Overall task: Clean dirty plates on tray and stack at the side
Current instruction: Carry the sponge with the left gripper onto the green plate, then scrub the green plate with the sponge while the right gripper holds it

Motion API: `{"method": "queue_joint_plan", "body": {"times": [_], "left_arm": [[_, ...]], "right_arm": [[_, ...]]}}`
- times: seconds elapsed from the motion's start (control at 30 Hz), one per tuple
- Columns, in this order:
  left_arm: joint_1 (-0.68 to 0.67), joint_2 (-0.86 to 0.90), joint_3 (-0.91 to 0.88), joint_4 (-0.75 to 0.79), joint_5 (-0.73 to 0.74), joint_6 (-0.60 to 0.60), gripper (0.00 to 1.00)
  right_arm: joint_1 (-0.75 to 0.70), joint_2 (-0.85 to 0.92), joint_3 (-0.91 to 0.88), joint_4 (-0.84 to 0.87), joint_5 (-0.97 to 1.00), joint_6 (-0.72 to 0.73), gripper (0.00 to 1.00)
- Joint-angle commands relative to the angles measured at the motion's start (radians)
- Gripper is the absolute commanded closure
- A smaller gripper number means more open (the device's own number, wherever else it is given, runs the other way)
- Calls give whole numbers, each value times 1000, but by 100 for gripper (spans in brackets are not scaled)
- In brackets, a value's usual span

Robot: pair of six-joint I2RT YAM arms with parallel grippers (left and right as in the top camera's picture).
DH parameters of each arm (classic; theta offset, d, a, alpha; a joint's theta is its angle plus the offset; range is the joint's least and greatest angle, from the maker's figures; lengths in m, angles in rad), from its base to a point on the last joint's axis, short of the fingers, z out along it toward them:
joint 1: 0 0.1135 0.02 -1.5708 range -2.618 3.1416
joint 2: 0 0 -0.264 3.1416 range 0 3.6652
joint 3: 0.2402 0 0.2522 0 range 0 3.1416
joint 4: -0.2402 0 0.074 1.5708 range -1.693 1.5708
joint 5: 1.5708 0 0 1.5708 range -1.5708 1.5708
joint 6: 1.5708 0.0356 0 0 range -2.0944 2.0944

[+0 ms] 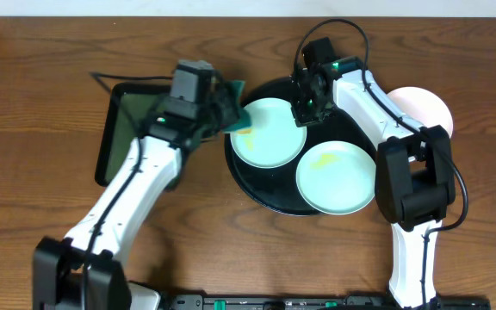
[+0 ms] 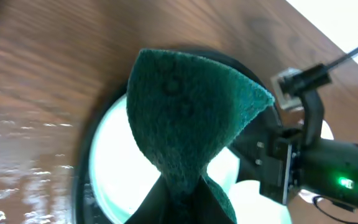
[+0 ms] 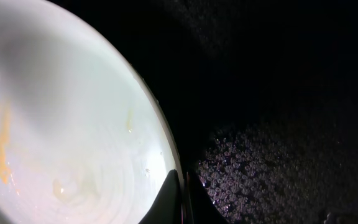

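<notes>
Left gripper (image 1: 224, 108) is clamped tight on a dark green scouring pad (image 2: 191, 112), and the pad fans out wide above the pinch, hanging over the left edge of the back plate (image 1: 269, 132). That plate sits in the upper left part of the round black tray (image 1: 263, 186), pale mint, with a yellow smear right at the rim where the pad meets it. From the left wrist view the pad covers much of the plate, and whether it actually presses on the surface I cannot tell.

Over on the other side, the right gripper (image 1: 302, 112) is down at the same plate's right rim. Up close from the right wrist, its fingertips (image 3: 171, 198) are squeezed together, pinching the very edge of the plate, with orange-yellow streaks showing across the white glaze and the tray's dark floor beside it.

The front plate (image 1: 336, 176) lies in the tray's lower right, just beside the back one, a yellowish smudge near its middle. A third plate (image 1: 429, 108) rests off the tray on the wooden table (image 1: 58, 52) at the right, partly behind the right arm. A rectangular black tray (image 1: 127, 129) with a green inside lies at the left, under the left arm
</notes>
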Motion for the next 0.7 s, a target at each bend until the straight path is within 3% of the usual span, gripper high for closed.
{"method": "queue_joint_plan", "body": {"times": [0.0,0.37,0.67], "left_arm": [[-43,60,-2,35,-53,-101,93],[-71,274,-2,132,-73,-135,92],[-81,292,-2,156,-50,-135,93]], "right_arm": [[10,13,11,-2,41,37,99],[10,74,11,12,71,45,99],[9,172,11,18,68,45,99]]}}
